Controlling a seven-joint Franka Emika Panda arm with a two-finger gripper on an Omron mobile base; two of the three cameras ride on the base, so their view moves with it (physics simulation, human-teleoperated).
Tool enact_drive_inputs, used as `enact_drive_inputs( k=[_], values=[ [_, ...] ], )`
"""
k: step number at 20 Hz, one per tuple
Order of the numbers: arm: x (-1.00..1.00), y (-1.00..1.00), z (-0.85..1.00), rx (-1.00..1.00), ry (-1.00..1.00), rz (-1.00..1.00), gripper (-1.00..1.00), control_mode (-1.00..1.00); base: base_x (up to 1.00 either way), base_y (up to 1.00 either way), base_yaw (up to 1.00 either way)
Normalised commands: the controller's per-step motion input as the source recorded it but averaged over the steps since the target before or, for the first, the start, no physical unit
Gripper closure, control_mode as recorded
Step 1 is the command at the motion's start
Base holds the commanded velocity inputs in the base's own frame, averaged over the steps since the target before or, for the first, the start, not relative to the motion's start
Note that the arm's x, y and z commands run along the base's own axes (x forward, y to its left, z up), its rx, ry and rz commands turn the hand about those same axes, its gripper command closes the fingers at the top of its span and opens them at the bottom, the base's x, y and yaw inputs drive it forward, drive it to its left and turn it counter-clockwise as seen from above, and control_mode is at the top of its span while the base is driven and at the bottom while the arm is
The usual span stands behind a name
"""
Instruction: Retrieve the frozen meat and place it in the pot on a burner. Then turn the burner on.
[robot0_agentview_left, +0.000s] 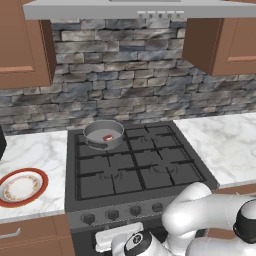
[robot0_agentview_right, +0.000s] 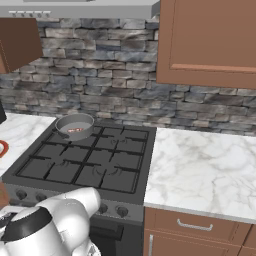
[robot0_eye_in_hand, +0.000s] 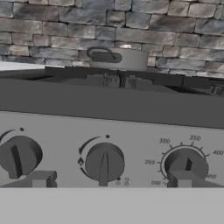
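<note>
The pot (robot0_agentview_left: 120, 133) sits on the back-left burner of the black stove (robot0_agentview_left: 135, 167), its dark handle facing the front. Inside it lies the frozen meat (robot0_agentview_left: 107, 137), a small red slab, also seen in the right base view (robot0_agentview_right: 76, 130) within the pot (robot0_agentview_right: 89, 126). My gripper (robot0_eye_in_hand: 111, 180) is open, low in front of the stove's control panel. Its fingertips (robot0_eye_in_hand: 41, 179) straddle the middle knob (robot0_eye_in_hand: 104, 162) without touching it. Beyond the panel the pot (robot0_eye_in_hand: 120, 58) rises against the stone wall.
A left knob (robot0_eye_in_hand: 17, 156) and a numbered dial (robot0_eye_in_hand: 186, 166) flank the middle one. A white plate with an orange-red rim (robot0_agentview_left: 40, 180) lies on the marble counter left of the stove. More counter (robot0_agentview_right: 200, 165) spreads to the right; cabinets and a hood hang above.
</note>
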Motion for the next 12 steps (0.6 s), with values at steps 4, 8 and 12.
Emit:
enact_drive_inputs(
  k=[4,8,12],
  values=[
    [0.10,0.00,-0.01,0.00,0.00,0.00,-1.00,-1.00,0.00,0.00,0.00],
    [0.05,0.00,-0.02,0.00,0.00,0.00,-1.00,-1.00,0.00,0.00,0.00],
    [0.00,0.00,0.00,0.00,0.00,0.00,-1.00,-1.00,0.00,0.00,0.00]
  ],
)
